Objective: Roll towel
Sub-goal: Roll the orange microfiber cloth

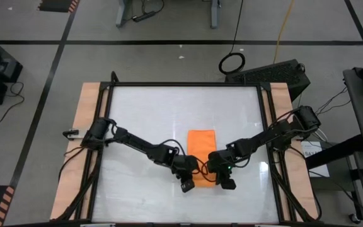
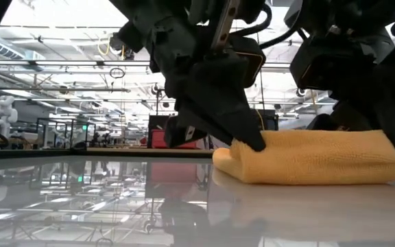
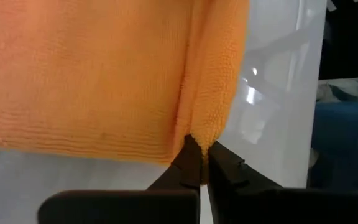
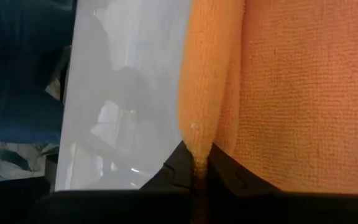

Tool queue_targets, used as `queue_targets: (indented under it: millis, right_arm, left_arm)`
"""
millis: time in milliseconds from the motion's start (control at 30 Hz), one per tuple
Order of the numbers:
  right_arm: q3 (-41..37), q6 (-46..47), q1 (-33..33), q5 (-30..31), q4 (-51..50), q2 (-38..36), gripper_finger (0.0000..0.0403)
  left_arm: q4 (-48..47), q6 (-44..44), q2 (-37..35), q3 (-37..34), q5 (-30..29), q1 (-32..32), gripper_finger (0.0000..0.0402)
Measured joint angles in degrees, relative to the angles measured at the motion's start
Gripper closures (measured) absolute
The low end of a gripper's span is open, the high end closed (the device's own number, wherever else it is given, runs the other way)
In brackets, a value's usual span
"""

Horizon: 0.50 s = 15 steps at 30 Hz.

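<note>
The orange towel point(image 1: 201, 142) lies on the white table, its near end turned over into a thick fold point(image 2: 314, 158). My left gripper point(image 1: 188, 184) is shut on the fold's left end point(image 3: 202, 155). At the fold's right end, my right gripper point(image 1: 225, 183) is shut as well point(image 4: 197, 165). The far part of the towel lies flat on the table. In the low view both arms hang over the fold, and the right arm hides its right end. My left gripper pinches the left end of the turned-over fold point(image 3: 205, 132) between its two fingers, several layers thick. The fingers slant down from the table's left. The fold rests on the table point(image 2: 238, 171). My right gripper pinches the right end of the same fold point(image 4: 197, 140) between its two fingers. They slant down from the table's right. The fold runs on ahead of the fingers, beside the towel's flat part point(image 4: 303, 93).
The glossy white tabletop point(image 1: 144, 113) lies inside a black frame with wooden strips point(image 1: 87, 126) along its left and right sides. A black case point(image 1: 276, 72) and a cable loop point(image 1: 232, 62) lie on the floor beyond the far edge.
</note>
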Motion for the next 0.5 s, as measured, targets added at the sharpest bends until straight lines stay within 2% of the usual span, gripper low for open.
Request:
queue_targets:
  millis: [267, 500]
  right_arm:
    - [0.0, -0.6, 0.0, 0.5, 0.1, 0.0, 0.0381]
    - [0.0, -1.6, 0.1, 0.3, -0.6, 0.0, 0.0325]
  left_arm:
    - [-1.7, 0.4, 0.6, 0.1, 1.1, 1.7, 0.039]
    - [-2.3, 1.6, 2.4, 0.2, 2.6, 1.9, 0.0389]
